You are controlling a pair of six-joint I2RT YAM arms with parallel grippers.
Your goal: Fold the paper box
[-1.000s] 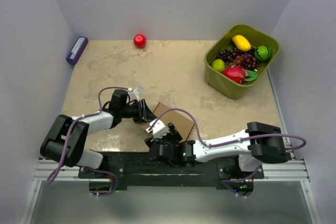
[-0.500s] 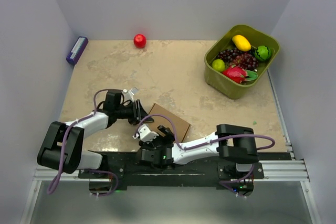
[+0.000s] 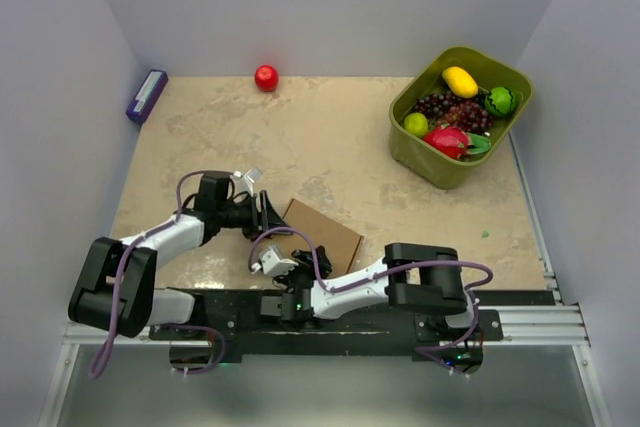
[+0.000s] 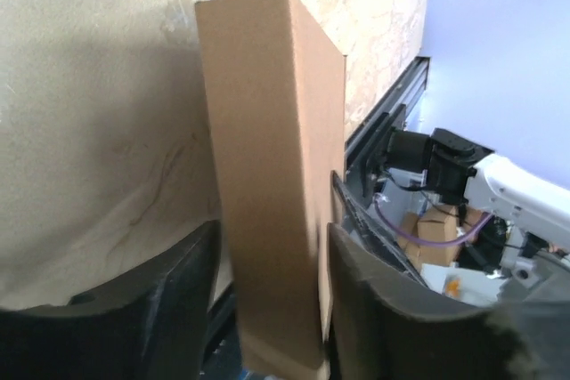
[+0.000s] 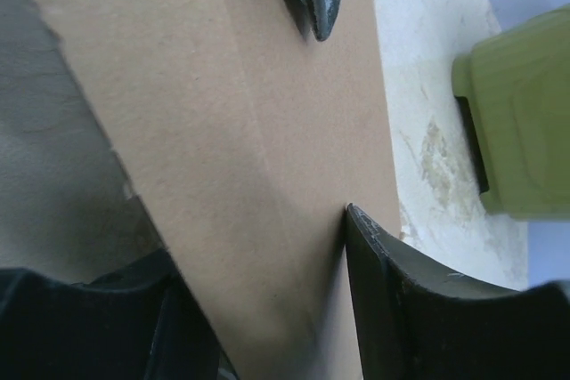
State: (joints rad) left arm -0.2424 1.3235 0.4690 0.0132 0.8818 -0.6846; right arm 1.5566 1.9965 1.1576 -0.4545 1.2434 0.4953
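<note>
I see the paper box (image 3: 322, 232) near the table's (image 3: 350, 137) front edge, between both arms. The left gripper (image 4: 272, 246) and right gripper (image 5: 258, 238) straddle it, partly spread, I judge to steady a crease; whether either clamps it I cannot tell.

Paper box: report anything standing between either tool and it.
Nothing visible does. The paper box already runs between the fingers of the left tool and of the right tool, as each wrist view shows. The green bin sits well away, at the table's far right.
</note>
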